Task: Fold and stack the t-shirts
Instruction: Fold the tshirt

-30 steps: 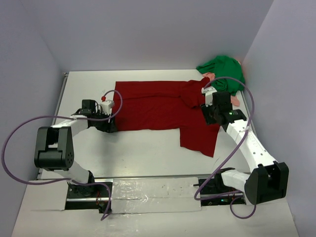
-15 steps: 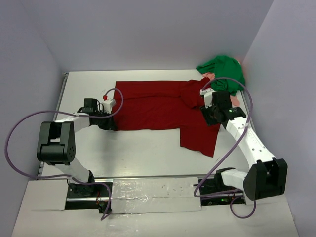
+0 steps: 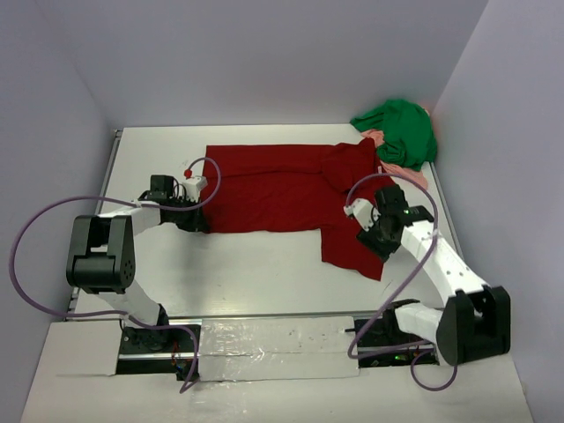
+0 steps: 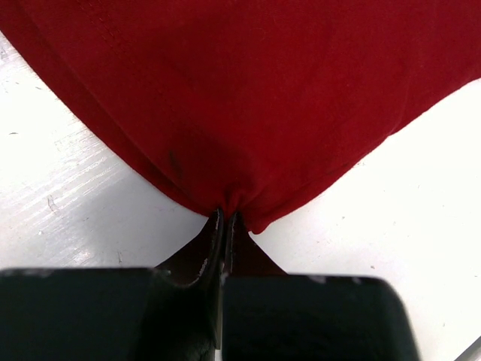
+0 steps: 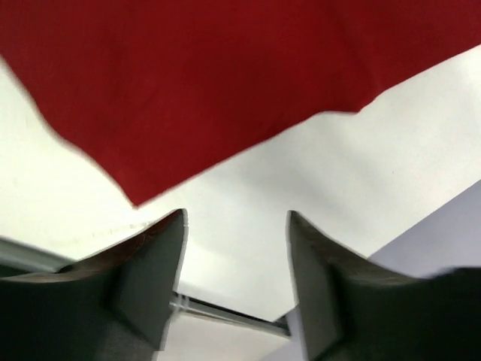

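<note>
A large dark red t-shirt [image 3: 282,189] lies spread across the white table. Its right part runs down to a corner near the front. My left gripper [image 3: 199,221] is shut on the shirt's near-left corner. In the left wrist view the red cloth [image 4: 248,98] bunches into the closed tips of that gripper [image 4: 225,218]. My right gripper [image 3: 377,242] hovers open over the shirt's near-right flap. The right wrist view shows this gripper [image 5: 237,226] holding nothing, with the red cloth's edge [image 5: 210,83] just beyond the fingers. A green t-shirt [image 3: 401,128] is crumpled at the back right, on a pink cloth [image 3: 414,179].
Grey-violet walls close in the table at the back and on both sides. A metal rail [image 3: 264,315] runs along the near edge, in front of the arm bases. Purple cables [image 3: 35,229] loop beside each arm.
My left gripper has shut on the red shirt's near-left corner. The right arm has moved from the shirt's upper right toward the front, over the lower flap, with its jaws a little wider.
</note>
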Robot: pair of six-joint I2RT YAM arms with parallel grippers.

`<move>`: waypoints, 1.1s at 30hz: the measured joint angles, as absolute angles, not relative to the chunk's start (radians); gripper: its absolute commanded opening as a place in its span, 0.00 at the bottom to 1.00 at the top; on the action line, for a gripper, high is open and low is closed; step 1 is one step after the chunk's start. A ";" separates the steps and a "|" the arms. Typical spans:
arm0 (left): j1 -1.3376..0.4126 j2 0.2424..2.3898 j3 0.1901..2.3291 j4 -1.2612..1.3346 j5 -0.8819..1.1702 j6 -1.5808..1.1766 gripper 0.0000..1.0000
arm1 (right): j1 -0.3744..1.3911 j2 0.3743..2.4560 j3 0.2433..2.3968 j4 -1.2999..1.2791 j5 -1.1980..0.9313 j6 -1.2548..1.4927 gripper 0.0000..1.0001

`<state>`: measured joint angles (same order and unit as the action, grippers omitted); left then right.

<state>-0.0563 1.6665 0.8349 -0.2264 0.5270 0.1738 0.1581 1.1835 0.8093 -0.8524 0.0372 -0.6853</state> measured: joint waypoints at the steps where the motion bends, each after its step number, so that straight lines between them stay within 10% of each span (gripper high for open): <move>1: -0.056 1.666 0.835 -0.226 0.527 0.172 0.00 | 0.161 1.147 0.785 -0.865 0.037 -0.718 0.69; 33: -0.057 1.663 0.832 -0.223 0.516 0.168 0.00 | 0.166 1.307 0.673 -0.857 -0.183 -0.824 0.81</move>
<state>-0.0574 1.6630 0.8322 -0.2234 0.5163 0.1680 0.1658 1.3071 0.6727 -0.8566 -0.1829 -0.8238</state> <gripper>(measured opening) 0.022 0.815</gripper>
